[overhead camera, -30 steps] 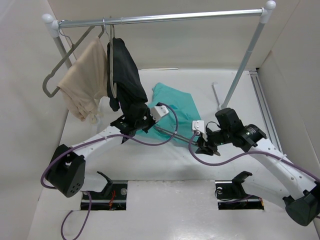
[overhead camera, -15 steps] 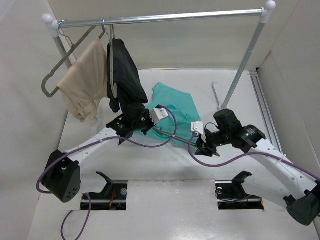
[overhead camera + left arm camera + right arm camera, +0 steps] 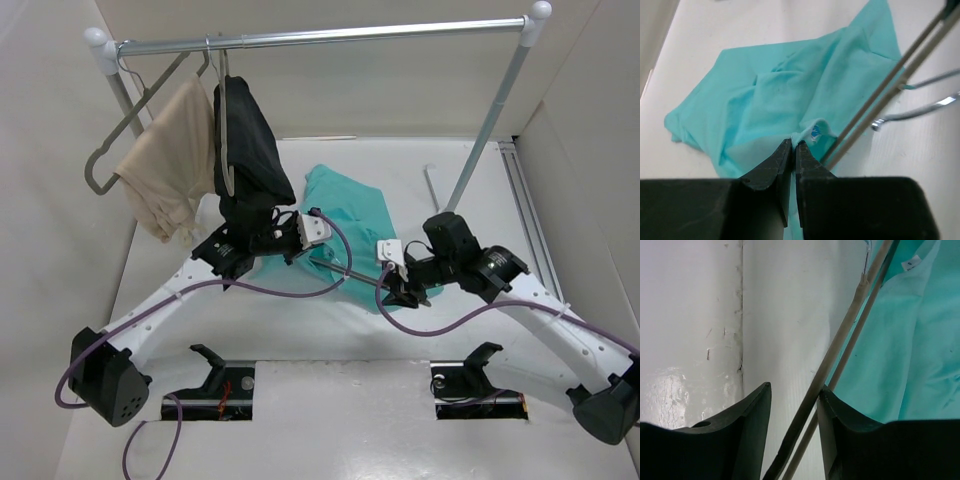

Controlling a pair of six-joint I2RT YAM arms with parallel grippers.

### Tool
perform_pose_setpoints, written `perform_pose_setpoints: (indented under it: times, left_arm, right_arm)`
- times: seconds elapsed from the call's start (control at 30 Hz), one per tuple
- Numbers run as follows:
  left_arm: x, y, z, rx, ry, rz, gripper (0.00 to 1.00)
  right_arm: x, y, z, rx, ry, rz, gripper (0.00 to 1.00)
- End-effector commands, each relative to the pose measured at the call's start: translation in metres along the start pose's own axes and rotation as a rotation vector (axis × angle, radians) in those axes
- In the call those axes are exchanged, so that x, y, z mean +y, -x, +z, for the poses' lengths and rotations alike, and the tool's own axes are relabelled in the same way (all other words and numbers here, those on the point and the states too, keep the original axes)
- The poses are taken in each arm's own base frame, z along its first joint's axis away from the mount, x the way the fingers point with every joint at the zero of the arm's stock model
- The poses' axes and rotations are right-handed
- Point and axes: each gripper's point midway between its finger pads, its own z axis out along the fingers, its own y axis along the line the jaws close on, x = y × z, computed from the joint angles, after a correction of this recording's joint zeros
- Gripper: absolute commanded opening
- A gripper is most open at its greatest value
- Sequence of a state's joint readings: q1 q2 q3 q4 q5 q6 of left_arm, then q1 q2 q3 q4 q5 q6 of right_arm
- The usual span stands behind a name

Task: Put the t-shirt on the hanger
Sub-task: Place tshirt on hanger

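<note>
The teal t-shirt [image 3: 350, 205] lies crumpled on the white table under the rail. My left gripper [image 3: 297, 251] is at its near left edge. In the left wrist view the jaws [image 3: 795, 145] are shut on a fold of the t-shirt [image 3: 790, 90] by the neck label. The grey-taupe hanger [image 3: 355, 273] lies slanted across the shirt's near edge, and its bars [image 3: 880, 95] pass just right of my left jaws. My right gripper [image 3: 392, 296] is at the hanger's near end. Its jaws [image 3: 794, 387] stand apart with the hanger's bars [image 3: 840, 350] between them, touching the right finger.
A clothes rail [image 3: 330, 35] spans the back, with its right upright [image 3: 490, 120] standing on the table. A beige garment [image 3: 170, 160] and a black garment [image 3: 250, 150] hang at its left, the black one just above my left wrist. Hangers hold them. White walls close both sides.
My left arm has lifted, its gripper staying shut on the shirt's edge. My right gripper has moved a little to the left with the hanger.
</note>
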State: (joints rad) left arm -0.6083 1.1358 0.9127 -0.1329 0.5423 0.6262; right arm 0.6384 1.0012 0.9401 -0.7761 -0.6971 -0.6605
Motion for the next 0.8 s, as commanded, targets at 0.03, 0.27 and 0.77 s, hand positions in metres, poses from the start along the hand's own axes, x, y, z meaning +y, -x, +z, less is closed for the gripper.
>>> perform_pose_setpoints:
  times: [0.03, 0.27, 0.77]
  left_arm:
    - [-0.026, 0.030, -0.011, -0.093, -0.172, 0.071, 0.00]
    - [-0.043, 0.057, -0.018, -0.148, -0.256, 0.067, 0.00]
    - [-0.002, 0.048, -0.027, -0.081, -0.053, -0.011, 0.57]
  right_arm:
    - [-0.011, 0.031, -0.014, -0.078, -0.078, -0.091, 0.00]
    - [-0.048, 0.039, -0.018, -0.087, -0.230, -0.111, 0.00]
    - [-0.071, 0.029, -0.002, -0.141, -0.277, -0.211, 0.00]
